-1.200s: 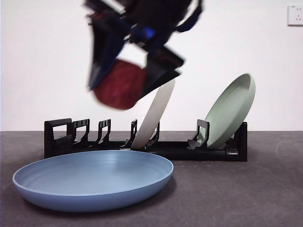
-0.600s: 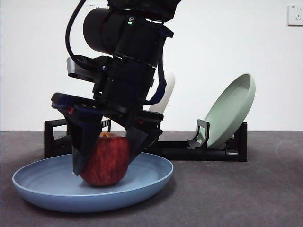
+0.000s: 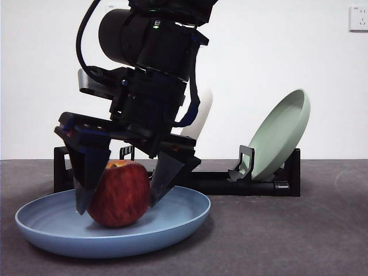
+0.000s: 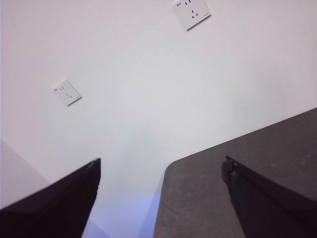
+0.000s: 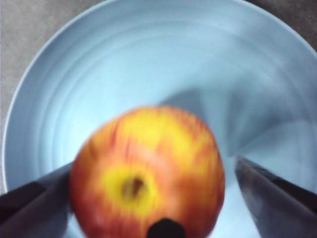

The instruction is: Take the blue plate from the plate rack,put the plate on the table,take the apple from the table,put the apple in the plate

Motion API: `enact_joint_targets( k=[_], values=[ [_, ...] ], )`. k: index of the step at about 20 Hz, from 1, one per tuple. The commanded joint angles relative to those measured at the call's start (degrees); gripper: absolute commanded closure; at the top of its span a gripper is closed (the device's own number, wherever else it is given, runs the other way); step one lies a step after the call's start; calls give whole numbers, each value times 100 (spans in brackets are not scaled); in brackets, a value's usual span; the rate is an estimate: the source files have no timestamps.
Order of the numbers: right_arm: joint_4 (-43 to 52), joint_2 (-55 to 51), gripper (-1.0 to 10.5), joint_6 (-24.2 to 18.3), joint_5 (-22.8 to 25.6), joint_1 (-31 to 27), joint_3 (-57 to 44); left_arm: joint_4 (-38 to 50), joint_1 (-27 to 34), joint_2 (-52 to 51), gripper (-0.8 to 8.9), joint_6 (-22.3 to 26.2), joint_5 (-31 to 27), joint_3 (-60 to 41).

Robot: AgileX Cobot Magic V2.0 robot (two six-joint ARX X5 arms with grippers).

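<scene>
The red apple (image 3: pixel 118 195) sits in the blue plate (image 3: pixel 52 230), which lies flat on the table (image 3: pixel 287 241) in front of the plate rack (image 3: pixel 230 183). My right gripper (image 3: pixel 117 205) reaches down over the plate with its jaws spread open on either side of the apple. In the right wrist view the apple (image 5: pixel 148 183) shows its yellow stem dimple on the blue plate (image 5: pixel 148 54), and the right gripper (image 5: pixel 151 166) stands wide, one jaw clearly apart from the apple. My left gripper (image 4: pixel 161 161) is open and empty, facing the white wall.
A cream-white plate (image 3: pixel 201 115), mostly hidden behind the arm, and a pale green plate (image 3: pixel 282 135) lean in the rack. A wall socket (image 3: pixel 359 18) is at the top right. In the left wrist view, bare table (image 4: pixel 208 198) shows.
The right gripper came down from high above the plate with the apple, set it in the blue plate, and its jaws have opened off the apple.
</scene>
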Motion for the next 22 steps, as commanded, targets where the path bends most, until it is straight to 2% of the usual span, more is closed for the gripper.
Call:
enact_joint_targets(
  k=[1, 4, 7, 12, 14, 15, 16, 18, 19, 20, 22],
  values=[
    [-50, -229, 438, -13, -7, 17, 87, -192, -2, -13, 405, -415, 225, -13],
    [-192, -828, 442, -20, 7, 9, 170, -540, -2, -13, 405, -728, 1139, -13],
    [-455, -1685, 442, -33, 15, -76, 170, -772, -2, -13, 405, -726, 2103, -13],
    [-940, -3268, 447, -157, 13, -444, 170, -955, -2, -9, 405, -721, 4022, -17],
    [-1117, -3794, 447, -186, 7, -667, 170, -944, -4, 33, 405, -710, 4463, -17],
    [-1231, -4048, 458, -227, 7, -789, 170, -918, -4, 87, 411, -706, 4509, -17],
    [-1331, -4210, 524, -267, 7, -874, 170, -911, -4, 120, 429, -706, 4489, -17],
    [-1585, -4513, 775, -332, 9, -1045, 170, -894, -4, 243, 639, -699, 4494, -17],
    [-1716, -4627, 911, -385, 11, -1099, 170, -892, -4, 319, 780, -678, 4492, -17],
    [-1803, -4699, 967, -450, 11, -1128, 170, -892, -4, 385, 829, -675, 4489, -17],
    [-1956, -4769, 958, -590, 11, -1156, 168, -892, -4, 498, 822, -662, 4481, -20]
  ],
)
